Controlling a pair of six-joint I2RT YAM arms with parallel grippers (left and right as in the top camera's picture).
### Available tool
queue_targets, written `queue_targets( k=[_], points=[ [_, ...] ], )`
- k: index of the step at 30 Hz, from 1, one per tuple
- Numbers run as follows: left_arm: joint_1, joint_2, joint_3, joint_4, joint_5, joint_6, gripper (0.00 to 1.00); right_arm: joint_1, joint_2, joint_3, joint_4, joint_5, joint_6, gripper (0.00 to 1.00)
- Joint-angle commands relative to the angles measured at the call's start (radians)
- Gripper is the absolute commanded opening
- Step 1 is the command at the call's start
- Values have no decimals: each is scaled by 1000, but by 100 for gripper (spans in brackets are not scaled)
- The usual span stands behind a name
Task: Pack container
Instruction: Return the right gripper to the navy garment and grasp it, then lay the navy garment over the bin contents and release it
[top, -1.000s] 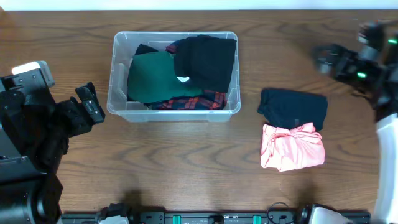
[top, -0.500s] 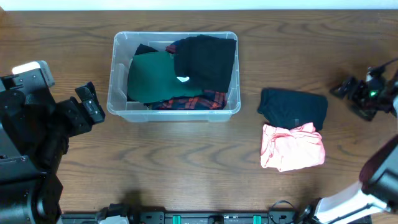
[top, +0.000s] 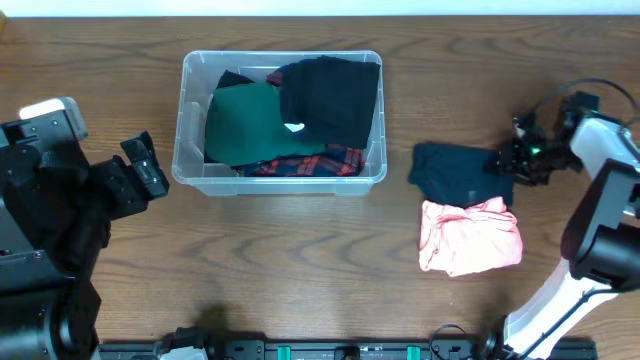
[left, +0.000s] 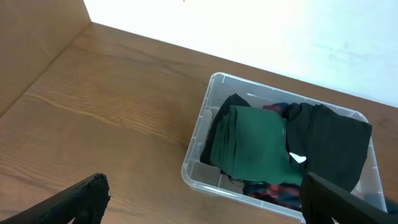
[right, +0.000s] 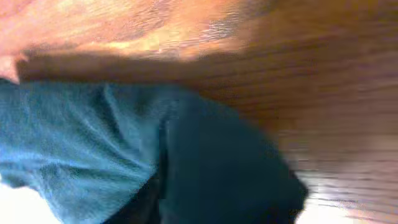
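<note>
The clear container stands left of centre, holding a green garment, a black garment and red plaid cloth. A folded navy garment lies on the table to its right, and a pink garment lies just in front of that. My right gripper is down at the navy garment's right edge. In the right wrist view navy cloth fills the lower left of the frame and no fingers show. My left gripper hangs open left of the container, holding nothing.
The left arm's gripper and wrist take up the picture's left side. The right arm curves along the right edge. A cable rail runs along the front edge. Bare wood lies between the container and the two loose garments.
My right gripper swung in from the far right and came down onto the navy garment's right edge, whose cloth shifted slightly left. The left arm stayed still.
</note>
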Motion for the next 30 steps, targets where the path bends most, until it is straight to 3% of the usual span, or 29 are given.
queue_targets(
  k=[1,5,8,14,16,22,30],
  points=[
    [2,-1,6,-1,-8,-2,98,17,4,-6,-6,54,2,16],
    [2,-1,6,-1,-8,-2,98,15,-98,-6,-11,23,0,6],
    [2,-1,6,-1,-8,-2,98,14,-230,-6,5,-112,-3,1],
    [2,-1,6,-1,-8,-2,98,53,-482,-6,216,-752,-2,1],
    [2,-1,6,-1,-8,-2,98,94,-539,-6,358,-828,120,1],
    [2,-1,6,-1,-8,-2,98,287,-579,-6,726,-782,435,1],
    [2,-1,6,-1,-8,-2,98,676,-473,-6,820,-217,626,1]
  ],
)
